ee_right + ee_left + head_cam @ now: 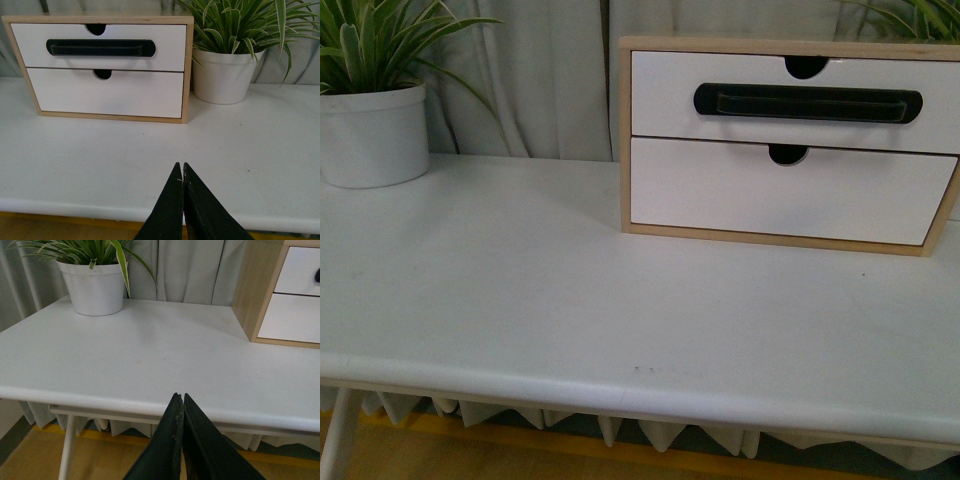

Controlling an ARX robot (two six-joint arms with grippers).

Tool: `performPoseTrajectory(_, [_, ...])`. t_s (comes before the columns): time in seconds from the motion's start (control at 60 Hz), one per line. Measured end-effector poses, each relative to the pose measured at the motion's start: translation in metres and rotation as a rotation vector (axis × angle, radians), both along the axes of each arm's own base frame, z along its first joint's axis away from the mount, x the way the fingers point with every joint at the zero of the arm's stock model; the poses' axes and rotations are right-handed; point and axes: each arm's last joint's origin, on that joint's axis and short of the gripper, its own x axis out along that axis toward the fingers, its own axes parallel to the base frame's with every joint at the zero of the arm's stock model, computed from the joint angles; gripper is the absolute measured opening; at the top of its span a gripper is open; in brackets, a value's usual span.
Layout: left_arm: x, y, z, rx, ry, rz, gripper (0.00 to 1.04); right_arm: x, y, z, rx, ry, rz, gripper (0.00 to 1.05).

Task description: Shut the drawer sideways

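pale curtains hang behind a white table [520, 300], and you have a lot of bare top to work over. count with me: one light-wood box [624, 140], two white drawers in it, two potted plants, two grippers. the drawer [670, 95] you care about is the upper one, with the long black bar handle [807, 103] and a half-round notch in its top edge; in the front view it sits at the far right of the table, its face flush with the wooden frame as far as you can tell. under it is the plain lower drawer [780, 190], no handle, also notched at the top. one plant in a white pot [372, 135] stands at the far left corner, well apart from the box; the other white pot [222, 75] stands just beside the box's right side, seen only from the right wrist. your left gripper [181, 402] has its fingers pressed together, hanging out past the table's rounded front edge. your right gripper [182, 172] is likewise closed tight on nothing, over the front of the table, facing the box. neither arm shows in the front view. the stretch between front edge and box is open
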Motion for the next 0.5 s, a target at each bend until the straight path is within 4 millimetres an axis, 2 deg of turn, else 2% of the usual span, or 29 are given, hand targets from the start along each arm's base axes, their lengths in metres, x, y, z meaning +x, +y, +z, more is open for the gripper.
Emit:
performPoseTrajectory(0.15, [0.0, 0.0, 0.0, 0.0, 0.0, 0.0, 0.04, 0.0, 0.0, -0.004, 0.0, -0.001, 0.0, 0.01])
performPoseTrajectory(0.233, [0.0, 0.0, 0.0, 0.0, 0.0, 0.001, 0.04, 0.0, 0.0, -0.014, 0.0, -0.001, 0.0, 0.01])
performPoseTrajectory(0.5, [0.0, 0.0, 0.0, 0.0, 0.0, 0.0, 0.04, 0.0, 0.0, -0.014, 0.0, -0.003, 0.0, 0.01])
